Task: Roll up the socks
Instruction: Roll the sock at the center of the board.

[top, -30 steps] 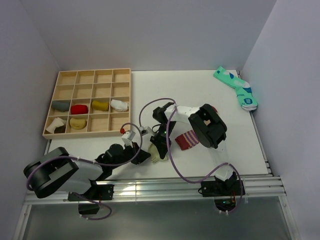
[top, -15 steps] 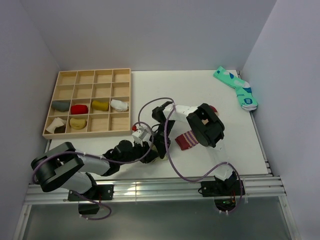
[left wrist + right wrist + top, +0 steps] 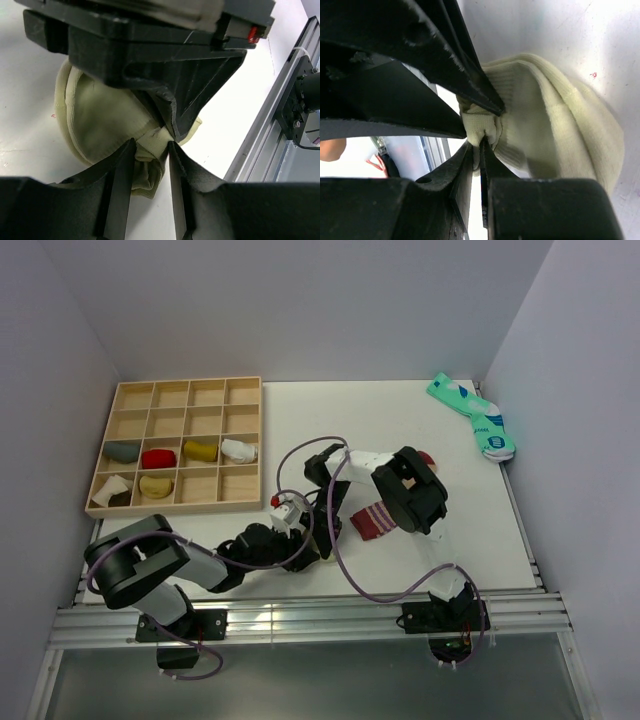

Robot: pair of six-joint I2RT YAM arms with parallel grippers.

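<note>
The pale olive-green sock (image 3: 95,117) lies bunched on the white table. A fold of it sits between the fingers of my left gripper (image 3: 150,150), whose jaws stand apart on either side of the fold. My right gripper (image 3: 477,143) is shut on a thin edge of the same sock (image 3: 555,130), tip to tip with the left one. In the top view both grippers, left (image 3: 303,546) and right (image 3: 322,538), meet near the table's front middle and hide this sock. The maroon striped sock (image 3: 374,521) lies just right of them.
A wooden compartment tray (image 3: 176,506) at the left holds several rolled socks. A teal patterned pair (image 3: 472,416) lies at the far right corner. The metal rail (image 3: 292,107) runs along the near table edge, close in front of the grippers. The right arm's purple cable (image 3: 345,570) loops over the table.
My left arm has swung right, up to the pale sock, and its jaws have widened. The right gripper has kept its pinch in the same place.
</note>
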